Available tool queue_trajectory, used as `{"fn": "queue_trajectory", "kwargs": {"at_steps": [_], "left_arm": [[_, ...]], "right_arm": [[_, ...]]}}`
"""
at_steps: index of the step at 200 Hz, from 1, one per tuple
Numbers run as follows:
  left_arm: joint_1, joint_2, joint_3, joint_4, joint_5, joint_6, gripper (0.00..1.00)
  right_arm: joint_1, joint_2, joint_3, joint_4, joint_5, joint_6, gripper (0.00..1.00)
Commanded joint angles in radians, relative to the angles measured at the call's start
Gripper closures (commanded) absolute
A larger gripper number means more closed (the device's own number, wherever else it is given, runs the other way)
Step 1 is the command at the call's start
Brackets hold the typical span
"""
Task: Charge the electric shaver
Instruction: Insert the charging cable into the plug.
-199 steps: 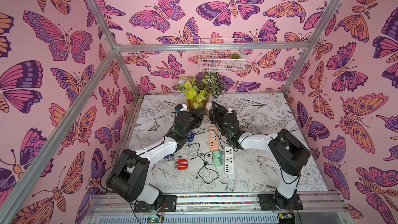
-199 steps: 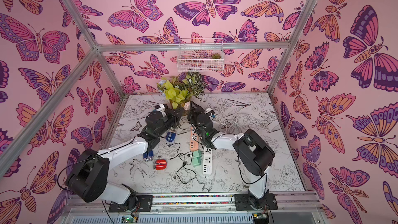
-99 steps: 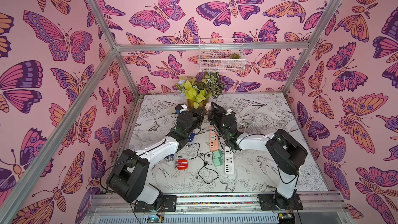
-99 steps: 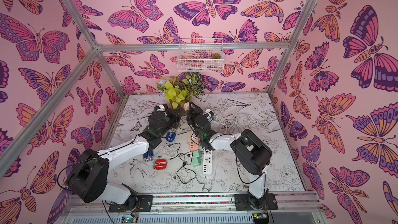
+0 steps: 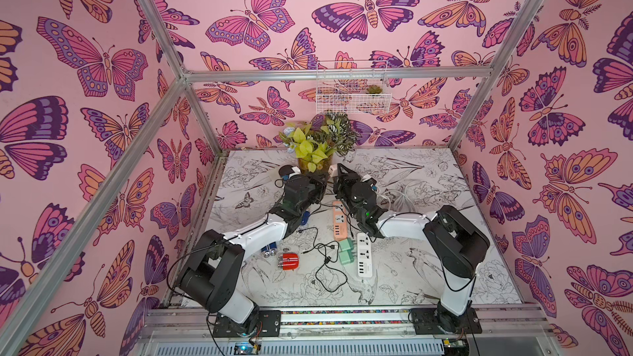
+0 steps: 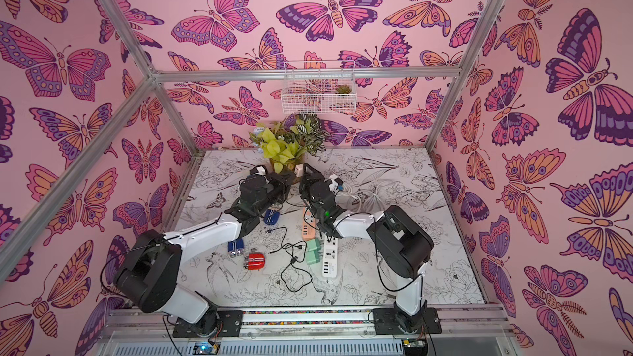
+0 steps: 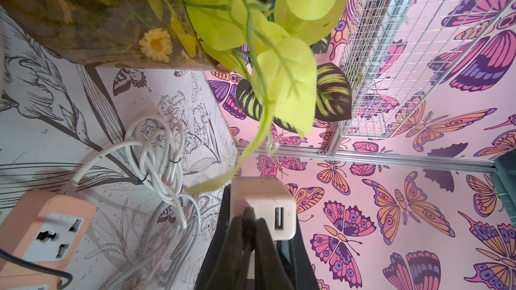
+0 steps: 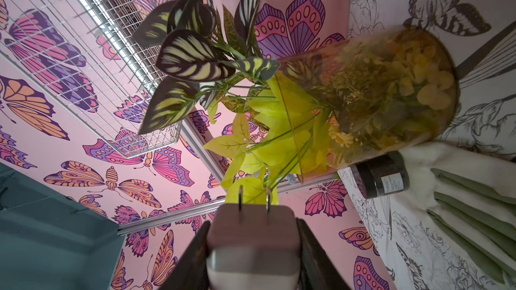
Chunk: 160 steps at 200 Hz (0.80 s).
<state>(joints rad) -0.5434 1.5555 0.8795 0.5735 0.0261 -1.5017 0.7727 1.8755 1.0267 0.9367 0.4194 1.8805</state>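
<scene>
My right gripper (image 8: pixel 254 235) is shut on a pale pink USB charger block (image 8: pixel 252 230), whose two prongs point away from the wrist toward the plant. The same charger block (image 7: pixel 268 202) shows in the left wrist view. There my left gripper (image 7: pixel 247 218) is shut on a dark plug pressed against the block's face, beside a free USB port (image 7: pixel 277 218). Both grippers meet just in front of the vase in both top views (image 5: pixel 329 179) (image 6: pixel 296 178). Small shavers lie on the table: a blue one (image 5: pixel 305 218), a blue one with silver heads (image 5: pixel 269 250) and a red one (image 5: pixel 287 261). Which of them the black cable (image 5: pixel 325 258) reaches I cannot tell.
A glass vase of leaves (image 5: pixel 313 162) stands right behind the grippers. An orange power strip (image 5: pixel 338 222), a white power strip (image 5: pixel 364 255) and green adapters (image 5: pixel 346 251) lie between the arms. Coiled white cord (image 7: pixel 159 157) lies to the right. A wire basket (image 5: pixel 352 90) hangs on the back wall.
The right arm has sunk slightly. Both grippers stay together by the vase with the same grips.
</scene>
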Motion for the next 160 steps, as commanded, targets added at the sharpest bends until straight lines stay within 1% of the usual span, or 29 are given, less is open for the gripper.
{"fn": "queue_trajectory", "kwargs": {"at_steps": [1, 20, 37, 77, 95, 120, 144, 160], "left_arm": [[-0.022, 0.036, 0.032, 0.018, 0.093, -0.008, 1.0], [-0.034, 0.05, 0.032, 0.041, 0.099, -0.03, 1.0], [-0.032, 0.069, 0.043, 0.058, 0.132, -0.043, 1.0], [0.016, 0.038, 0.02, 0.039, 0.19, -0.067, 1.0], [0.033, 0.042, 0.022, 0.044, 0.24, -0.078, 1.0], [0.025, 0.074, 0.047, 0.051, 0.294, -0.079, 1.0], [0.008, 0.091, 0.053, 0.075, 0.305, -0.073, 1.0], [0.007, 0.088, 0.056, 0.059, 0.321, -0.058, 1.0]], "right_arm": [[0.065, -0.052, 0.039, 0.048, -0.082, 0.067, 1.0], [0.066, -0.035, 0.057, 0.065, -0.083, 0.068, 1.0], [0.067, -0.024, 0.073, 0.073, -0.113, 0.07, 1.0], [0.06, -0.069, 0.037, 0.025, -0.208, 0.049, 1.0], [0.061, -0.073, 0.032, 0.021, -0.247, 0.064, 1.0], [0.062, -0.086, 0.053, -0.033, -0.286, 0.047, 1.0], [0.059, -0.092, 0.075, -0.097, -0.311, 0.041, 1.0], [0.055, -0.113, 0.073, -0.15, -0.319, 0.021, 1.0]]}}
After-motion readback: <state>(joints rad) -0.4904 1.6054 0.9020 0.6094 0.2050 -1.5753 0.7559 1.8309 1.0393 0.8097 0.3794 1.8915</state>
